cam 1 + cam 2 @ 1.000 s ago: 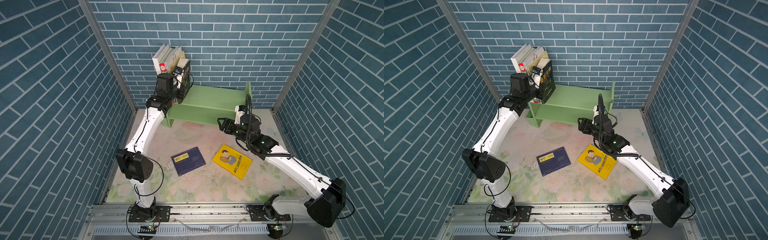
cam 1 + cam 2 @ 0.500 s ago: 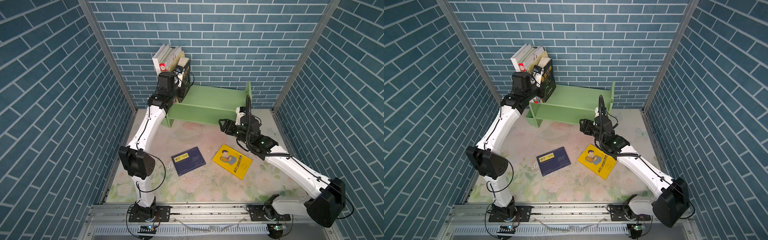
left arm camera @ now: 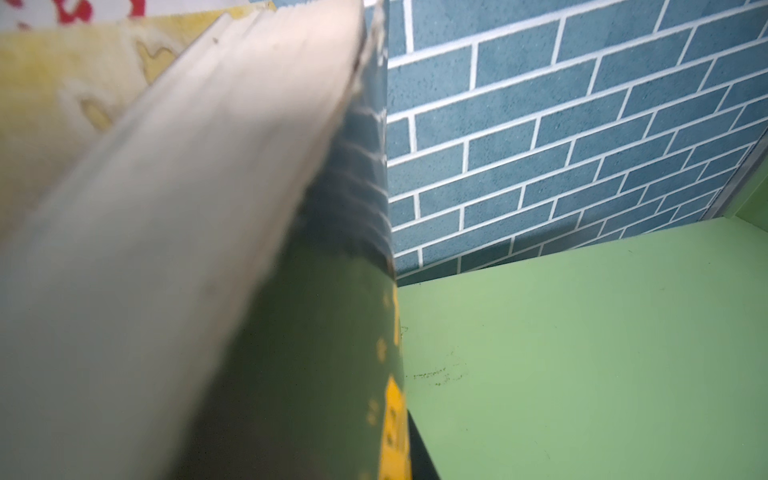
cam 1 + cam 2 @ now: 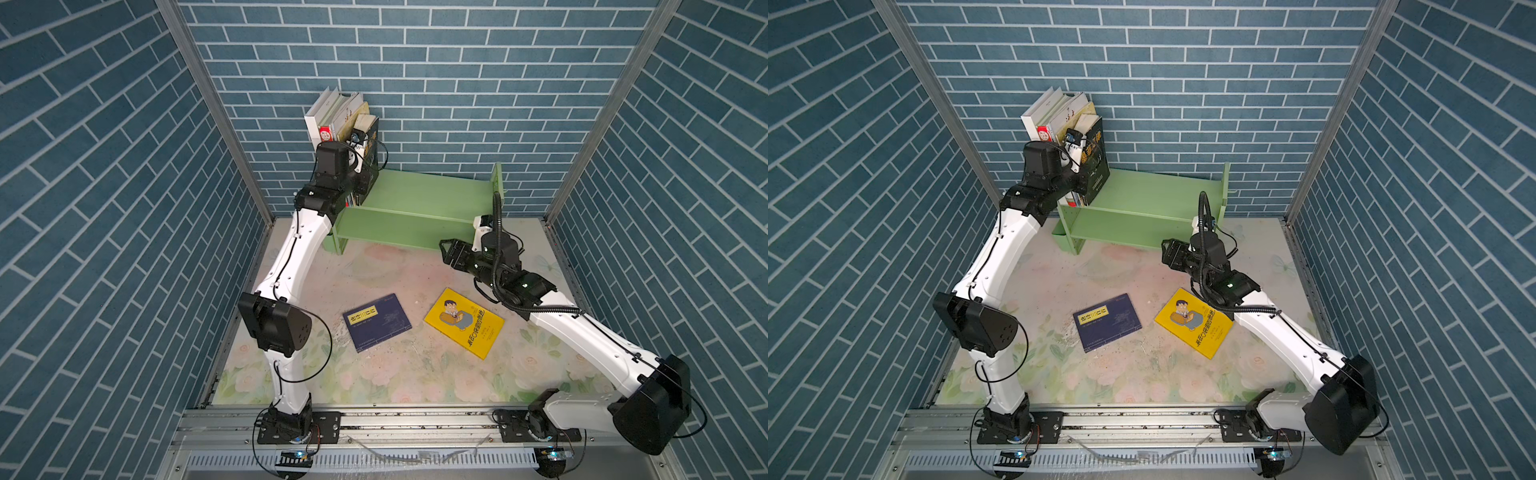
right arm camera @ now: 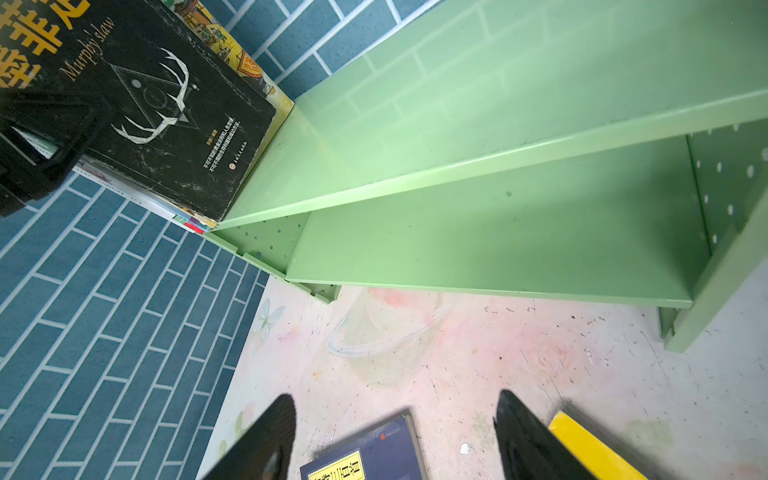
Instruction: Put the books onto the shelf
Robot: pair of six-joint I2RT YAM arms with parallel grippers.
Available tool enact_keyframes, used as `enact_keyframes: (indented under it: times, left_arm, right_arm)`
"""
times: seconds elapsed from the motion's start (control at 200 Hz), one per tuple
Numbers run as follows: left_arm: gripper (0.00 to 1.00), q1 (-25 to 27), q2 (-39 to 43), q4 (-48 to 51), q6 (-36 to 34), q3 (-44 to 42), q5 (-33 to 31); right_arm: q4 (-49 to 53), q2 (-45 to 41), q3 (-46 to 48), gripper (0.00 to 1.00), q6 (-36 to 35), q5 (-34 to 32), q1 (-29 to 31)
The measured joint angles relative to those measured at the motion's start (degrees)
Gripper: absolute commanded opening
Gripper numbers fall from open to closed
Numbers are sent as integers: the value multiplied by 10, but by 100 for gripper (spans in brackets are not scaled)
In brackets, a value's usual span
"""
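Right gripper (image 5: 395, 409) hangs above the floral tabletop (image 4: 374, 266) with its two black fingers (image 5: 274, 432) spread apart and nothing between them. The left gripper (image 4: 1076, 145) is up against the leaning black book (image 4: 1097, 162), but whether its jaws clamp it cannot be told. One light green two-tier shelf with perforated side panels (image 4: 419, 193) stands at the back wall. Five books lean at the left end of its top tier; the black one, outermost, reads "Murphy's law" in gold beside large yellow Chinese characters and a white antler emblem. Two more lie flat on the tabletop: a bright yellow cartoon-man book (image 4: 465, 322) with black Chinese writing and a navy book (image 4: 376, 322) with a yellow title label.
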State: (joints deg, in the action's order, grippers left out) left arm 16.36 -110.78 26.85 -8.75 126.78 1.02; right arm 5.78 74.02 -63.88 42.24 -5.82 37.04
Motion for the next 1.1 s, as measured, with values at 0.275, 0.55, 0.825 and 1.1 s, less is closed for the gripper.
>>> enact_keyframes:
  times: [0.275, 0.55, 0.825, 1.1]
  left_arm:
    - [8, 0, -17, 16, 6, 24, -11]
    - [8, 0, -30, 33, 13, 47, -16]
    - [8, 0, -41, 59, 18, 74, -17]
    - [17, 0, -42, 60, 19, 76, -22]
  right_arm:
    - [2, 0, 0, 76, 0, 0, -3]
    - [3, 0, 0, 76, 9, 0, -7]
    - [3, 0, 0, 76, 10, 0, -9]
    - [3, 0, 0, 76, 11, 0, -11]
